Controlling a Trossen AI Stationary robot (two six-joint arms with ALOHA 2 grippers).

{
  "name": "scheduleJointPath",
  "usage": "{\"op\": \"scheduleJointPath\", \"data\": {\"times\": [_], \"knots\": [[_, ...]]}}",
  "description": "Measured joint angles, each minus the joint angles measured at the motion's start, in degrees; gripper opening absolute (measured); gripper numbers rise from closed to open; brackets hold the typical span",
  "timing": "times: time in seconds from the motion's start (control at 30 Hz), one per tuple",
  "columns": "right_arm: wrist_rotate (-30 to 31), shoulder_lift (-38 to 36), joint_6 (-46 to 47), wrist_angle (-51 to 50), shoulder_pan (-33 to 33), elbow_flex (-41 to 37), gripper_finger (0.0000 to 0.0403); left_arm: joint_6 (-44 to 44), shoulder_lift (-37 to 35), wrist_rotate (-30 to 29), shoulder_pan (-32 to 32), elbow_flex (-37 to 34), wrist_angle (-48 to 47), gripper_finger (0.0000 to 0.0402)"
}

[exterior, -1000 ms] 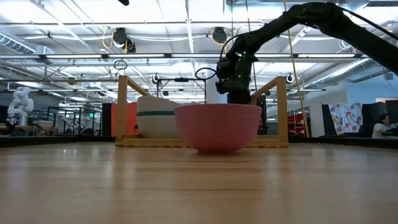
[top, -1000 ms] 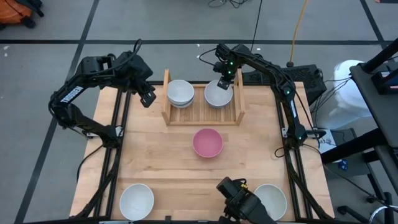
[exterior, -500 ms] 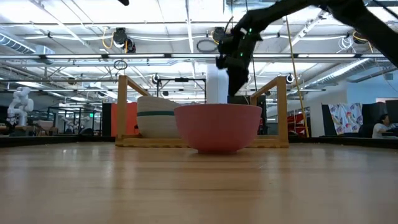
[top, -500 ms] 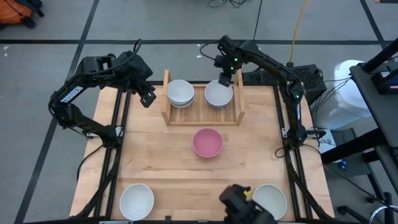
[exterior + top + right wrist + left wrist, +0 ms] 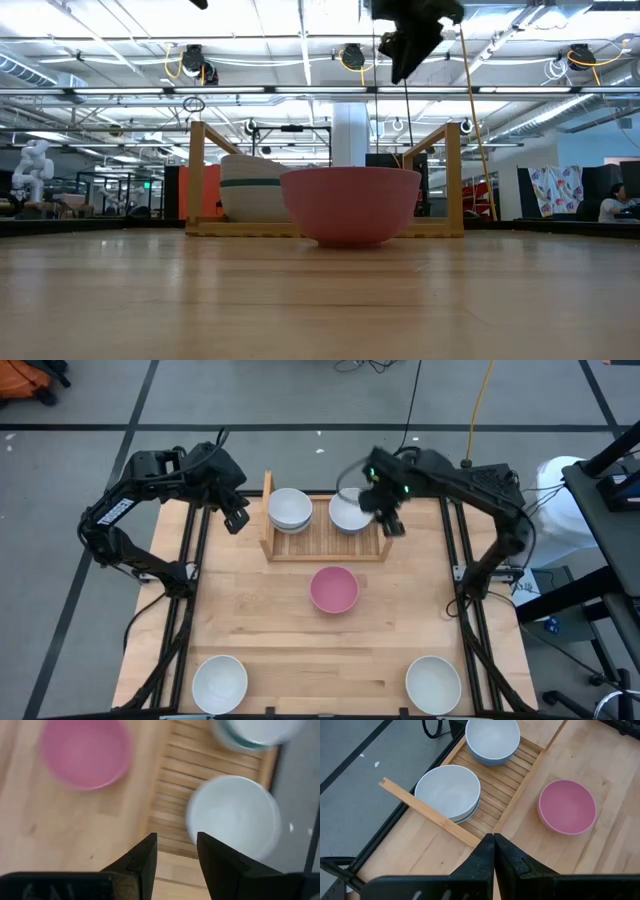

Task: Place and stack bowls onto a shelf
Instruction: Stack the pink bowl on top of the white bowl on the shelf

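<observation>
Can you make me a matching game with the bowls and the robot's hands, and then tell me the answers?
Things:
1. pink bowl
2. bowl stack with a teal band
3. left gripper
4. right gripper

Descriptions:
A. open, empty, above the shelf's right side
B. shut, beside the shelf's left board
C. alone on the table, in front of the shelf
D. on the shelf's left side

Pairs: 1-C, 2-D, 3-B, 4-A
</observation>
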Motion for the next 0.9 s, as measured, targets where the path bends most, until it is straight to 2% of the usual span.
{"op": "scheduleJointPath", "data": {"times": [0.17,0.37,0.6,0.77,0.9], "knots": [[0.25,-6.64,-2.61,5.39,6.67,-13.93,0.0130,-0.85,0.00,0.01,-0.01,0.02,-0.01,0.0006],[6.01,-10.33,-5.78,15.79,12.47,-27.96,0.0130,-3.25,0.00,0.00,-0.01,0.02,0.00,0.0006],[5.84,-10.64,-6.03,27.74,18.00,-36.34,0.0130,-6.52,0.00,0.01,-0.01,0.02,0.00,0.0006],[2.84,-10.29,-5.18,36.68,21.62,-40.22,0.0130,-6.98,0.00,0.02,-0.02,0.02,0.00,0.0006],[2.85,-8.41,-2.75,38.39,23.11,-40.75,0.0130,-8.22,0.00,0.02,-0.01,0.02,0.00,0.0006]]}}
